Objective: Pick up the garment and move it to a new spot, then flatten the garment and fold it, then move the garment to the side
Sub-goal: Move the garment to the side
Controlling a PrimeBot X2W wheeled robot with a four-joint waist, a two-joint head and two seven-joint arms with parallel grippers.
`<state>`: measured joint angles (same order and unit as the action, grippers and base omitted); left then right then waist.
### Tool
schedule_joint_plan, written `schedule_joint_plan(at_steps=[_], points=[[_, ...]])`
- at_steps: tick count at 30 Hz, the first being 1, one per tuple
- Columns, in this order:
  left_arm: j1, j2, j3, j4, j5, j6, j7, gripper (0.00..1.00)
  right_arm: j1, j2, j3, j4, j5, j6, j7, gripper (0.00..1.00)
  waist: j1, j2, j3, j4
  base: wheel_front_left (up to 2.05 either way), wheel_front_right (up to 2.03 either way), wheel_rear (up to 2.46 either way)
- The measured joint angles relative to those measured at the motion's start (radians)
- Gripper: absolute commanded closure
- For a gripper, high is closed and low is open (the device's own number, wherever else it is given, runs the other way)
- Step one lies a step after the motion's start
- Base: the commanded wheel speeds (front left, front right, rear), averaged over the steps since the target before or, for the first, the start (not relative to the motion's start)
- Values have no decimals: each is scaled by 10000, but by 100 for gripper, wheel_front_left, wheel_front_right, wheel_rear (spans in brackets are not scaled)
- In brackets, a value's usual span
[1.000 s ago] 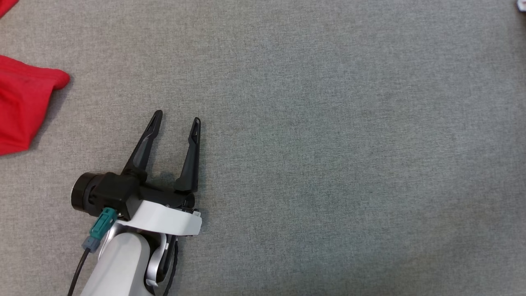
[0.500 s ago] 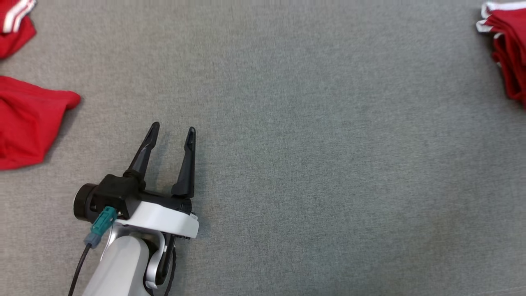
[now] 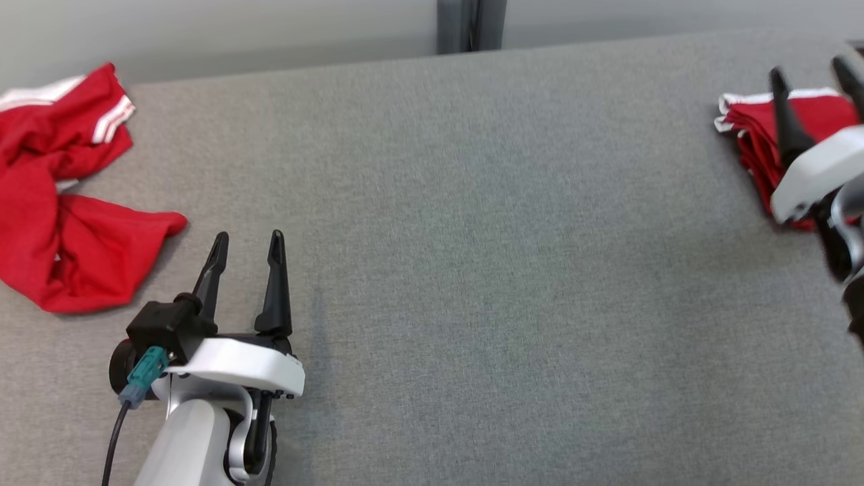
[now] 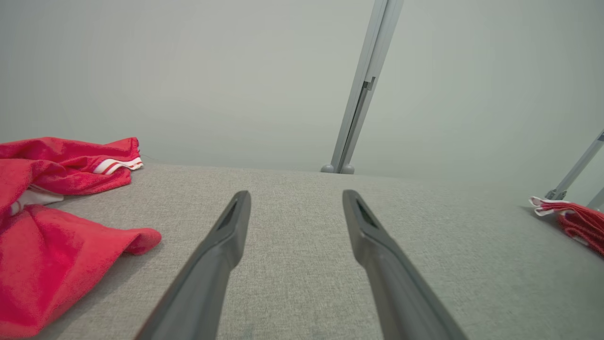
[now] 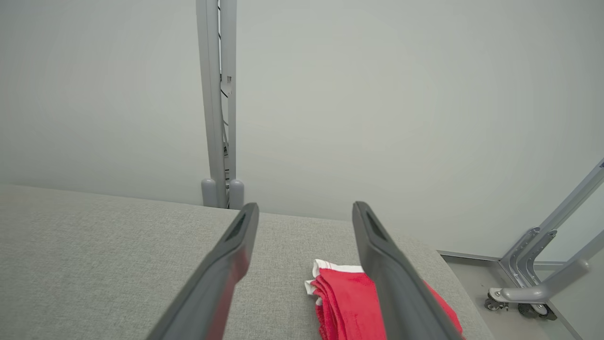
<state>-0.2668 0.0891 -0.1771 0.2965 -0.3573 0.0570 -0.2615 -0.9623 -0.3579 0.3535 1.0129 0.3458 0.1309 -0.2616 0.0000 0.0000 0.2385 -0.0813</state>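
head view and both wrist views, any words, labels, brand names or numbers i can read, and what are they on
None: no readable text in any view.
The crumpled red garment carries only white stripes, no lettering.
The folded red stack shows only white trim.
The left claw, right claw, teal connector and grey table show no markings.

The crumpled red cloth garment with white stripes [image 3: 67, 223] lies on the grey fabric-covered table [image 3: 506, 236], left of the left gripper [image 3: 248, 235] and near its fingertips but apart from them. The folded stack of red cloth with white edging [image 3: 749, 125] sits at the table's right end, just ahead of and below the right gripper [image 3: 808, 66]. The grey metal upright post [image 3: 470, 27] stands behind the table's far edge, ahead of both grippers.
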Motion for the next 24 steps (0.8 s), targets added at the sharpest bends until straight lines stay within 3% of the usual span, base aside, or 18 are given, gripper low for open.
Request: schedule_joint_plan(at_steps=[3, 10, 15, 20, 24], points=[[222, -94, 178, 65, -13, 0, 0, 0, 1155, 326, -640, -1110, -330, 0, 0, 0, 0, 0, -414, 76, 0, 0, 0], [941, -286, 451, 213, -40, 17, -2, 0, 4228, 1925, -2512, -3969, -1139, 0, -2, 0, 0, 0, -1202, 306, 0, 0, 0], [1371, -337, 497, 261, -100, 29, -2, 0, 6029, 2706, -3386, -5668, -1967, -2, 0, 0, 0, 0, -1484, 592, 0, 0, 0], [1688, -368, 468, 219, -146, 29, -2, 0, 7399, 3041, -3720, -6874, -2433, 0, 0, 0, 0, 0, -1631, 771, 0, 0, 0], [1833, -383, 445, 134, -144, 59, -2, 0, 7996, 3060, -3582, -7212, -2159, 0, 0, 0, 0, 0, -1683, 821, 0, 0, 0]])
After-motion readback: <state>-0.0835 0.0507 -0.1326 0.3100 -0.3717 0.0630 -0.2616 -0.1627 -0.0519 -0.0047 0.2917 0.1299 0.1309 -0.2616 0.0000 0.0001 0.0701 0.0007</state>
